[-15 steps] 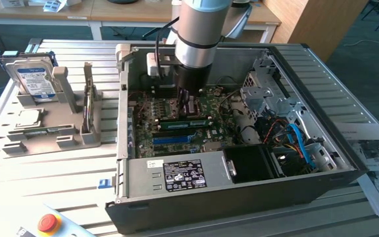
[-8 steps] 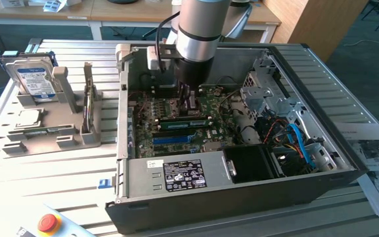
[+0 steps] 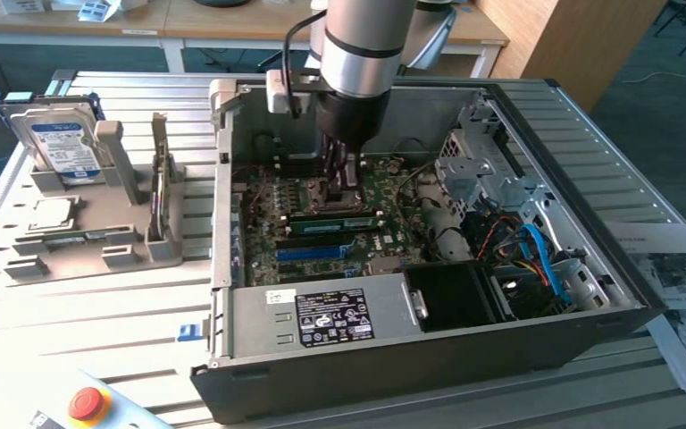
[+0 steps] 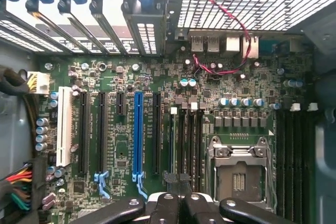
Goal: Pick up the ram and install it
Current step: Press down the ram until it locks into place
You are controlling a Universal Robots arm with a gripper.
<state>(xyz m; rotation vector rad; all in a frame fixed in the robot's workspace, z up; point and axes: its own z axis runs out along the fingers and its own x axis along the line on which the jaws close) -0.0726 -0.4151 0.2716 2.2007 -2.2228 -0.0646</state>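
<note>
Gripper (image 3: 346, 192), jaws closed on nothing visible, low over motherboard (image 3: 319, 223); ram (image 3: 338, 216) seated just below, long axis crosswise.

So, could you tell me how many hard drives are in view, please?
1: the hard drive stands upright in the grey holder at the exterior view's left, outside the computer case. Others may be hidden inside its bays.

computer case (image 3: 629, 304) open on top, drive cage (image 3: 486, 170), cables (image 3: 539, 255) crowding motherboard (image 4: 157, 77)
</note>
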